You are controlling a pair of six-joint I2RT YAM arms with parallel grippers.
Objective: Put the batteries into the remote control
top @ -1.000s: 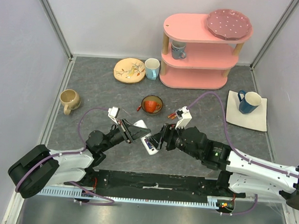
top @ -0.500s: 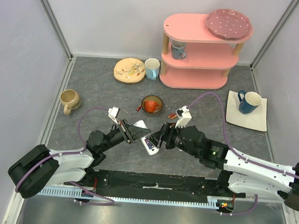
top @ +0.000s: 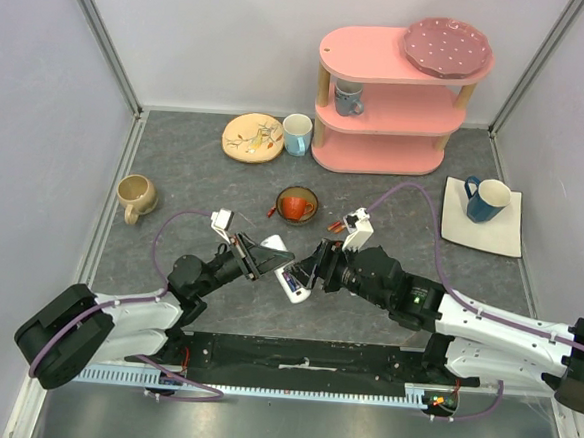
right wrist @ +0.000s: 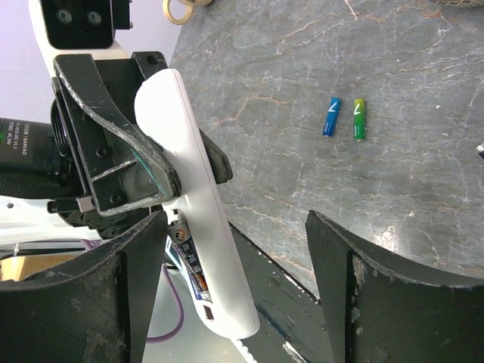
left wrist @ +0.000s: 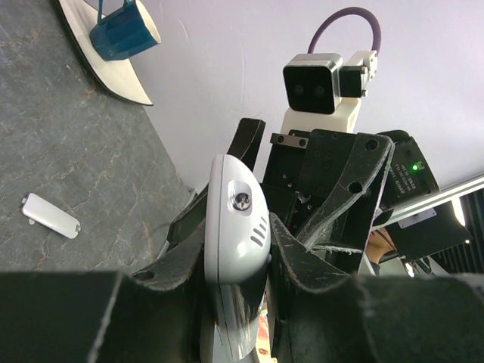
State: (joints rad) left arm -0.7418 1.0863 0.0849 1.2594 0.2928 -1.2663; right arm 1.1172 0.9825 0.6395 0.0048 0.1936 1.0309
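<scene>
My left gripper [top: 258,256] is shut on the white remote control [top: 290,281] and holds it tilted above the table; in the left wrist view the remote [left wrist: 233,219] sits clamped between the jaws [left wrist: 234,231]. In the right wrist view the remote [right wrist: 198,227] shows its open compartment with one battery [right wrist: 187,262] in it. My right gripper [right wrist: 237,225] is open, with its fingers on either side of the remote's free end. A blue battery [right wrist: 330,116] and a green battery [right wrist: 358,119] lie on the table beyond. The right gripper [top: 310,268] faces the left one.
The white battery cover [left wrist: 51,215] lies on the table. A brown bowl [top: 296,205] with loose batteries beside it is behind the grippers. A beige mug [top: 136,197] is at the left, a blue mug [top: 487,199] on a white plate [top: 506,239] at the right, and a pink shelf [top: 396,96] at the back.
The right gripper has edged slightly left toward the remote. The left arm and the remote have stayed still.
</scene>
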